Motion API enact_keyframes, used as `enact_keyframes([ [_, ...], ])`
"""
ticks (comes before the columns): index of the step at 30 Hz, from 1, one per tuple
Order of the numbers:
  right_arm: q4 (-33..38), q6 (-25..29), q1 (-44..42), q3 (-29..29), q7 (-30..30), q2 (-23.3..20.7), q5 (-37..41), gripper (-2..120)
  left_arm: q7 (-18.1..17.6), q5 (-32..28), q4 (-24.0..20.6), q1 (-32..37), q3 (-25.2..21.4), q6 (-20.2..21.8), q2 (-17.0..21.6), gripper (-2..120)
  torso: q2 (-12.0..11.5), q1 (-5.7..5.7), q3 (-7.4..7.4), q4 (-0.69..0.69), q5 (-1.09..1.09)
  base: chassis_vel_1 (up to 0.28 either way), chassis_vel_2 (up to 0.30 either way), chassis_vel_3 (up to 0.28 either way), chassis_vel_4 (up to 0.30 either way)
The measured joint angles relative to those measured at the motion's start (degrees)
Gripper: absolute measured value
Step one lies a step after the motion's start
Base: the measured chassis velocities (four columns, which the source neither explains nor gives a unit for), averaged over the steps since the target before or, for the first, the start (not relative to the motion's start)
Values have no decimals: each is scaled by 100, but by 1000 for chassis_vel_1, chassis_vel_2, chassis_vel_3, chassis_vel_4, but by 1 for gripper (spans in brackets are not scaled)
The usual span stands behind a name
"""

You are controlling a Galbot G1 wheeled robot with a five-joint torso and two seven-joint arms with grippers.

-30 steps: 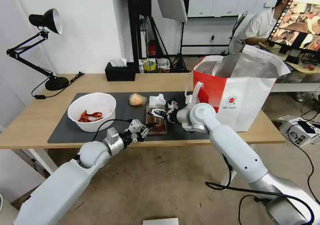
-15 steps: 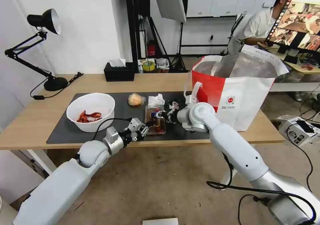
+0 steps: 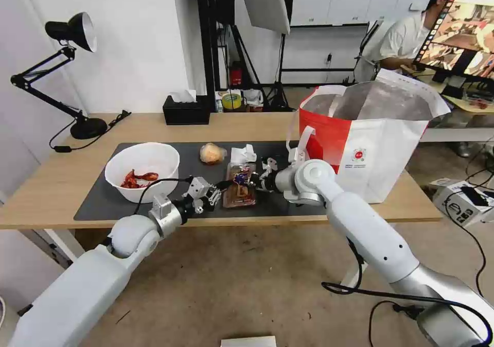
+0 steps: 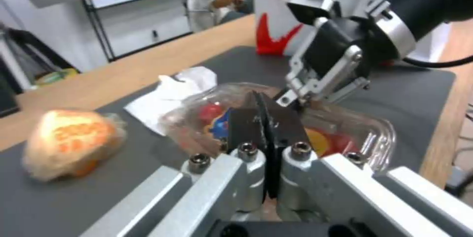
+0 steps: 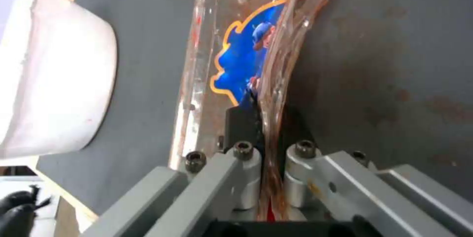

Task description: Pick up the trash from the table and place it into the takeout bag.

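Note:
The clear plastic tray (image 3: 239,192) with food scraps lies on the dark mat (image 3: 98,208) of the table (image 3: 51,182). My right gripper (image 3: 248,178) is shut on its thin rim; in the right wrist view the plastic (image 5: 236,56) is pinched between the pads of that gripper (image 5: 268,119). My left gripper (image 3: 220,186) is shut, its tips (image 4: 266,115) at the tray's (image 4: 345,133) left edge with no plastic seen between them. Behind the tray are the crumpled tissue (image 3: 242,154) and the wrapped orange lump (image 3: 212,153). At the left stands the white bowl (image 3: 143,169) of red shells. The takeout bag (image 3: 370,136) stands open at the right.
A black desk lamp (image 3: 77,125) and a black tissue box (image 3: 186,113) stand along the table's far side. The bag's white strap (image 3: 301,141) hangs just behind my right wrist. The bowl's wall (image 5: 49,82) is close to the tray.
My left arm has moved a little up and to the left, its gripper still at the tray's edge. The right gripper has closed on the tray.

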Motion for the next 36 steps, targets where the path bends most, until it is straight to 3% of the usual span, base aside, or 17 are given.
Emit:
enact_keyframes([
  [9, 277, -5, -41, 270, -96, -118, -41, 0, -468, -353, -494, 640, -508, -1, 211, 30, 0, 0, -1, -1, 0, 0, 0, 0, 0],
  [15, 1123, 30, -180, 728, -265, -438, -36, 0, -872, -654, -860, 1282, -1061, 17, 221, 57, 1, -1, -1, -1, 1, 0, 0, 0, 0],
  [16, 1123, 30, -180, 728, -265, -438, -36, 0, -872, -654, -860, 1282, -1061, 17, 221, 57, 1, -1, -1, -1, 1, 0, 0, 0, 0],
  [19, 1792, 280, -276, 1158, -307, -691, -22, 0, -1055, -715, -1025, 1719, -1388, -36, 132, 70, 1, -1, -2, -2, 1, 0, 0, 0, 0],
  [25, 2599, 892, -375, 1806, -340, -1155, 48, 0, -1067, -679, -1243, 2327, -1780, -60, -72, 91, 2, -2, -2, -2, 1, 0, 0, 0, 0],
  [29, 2792, 1360, -327, 2079, -432, -1597, -20, 0, -1050, -629, -1385, 2571, -1966, -62, -163, 99, 2, -2, -2, -2, 2, 0, 0, 0, 0],
  [36, 2547, 1867, -159, 2340, -516, -2093, -519, 0, -1006, -585, -1575, 2853, -2216, -62, -206, 100, 2, -2, -2, -2, 2, 0, 0, 0, 0],
])
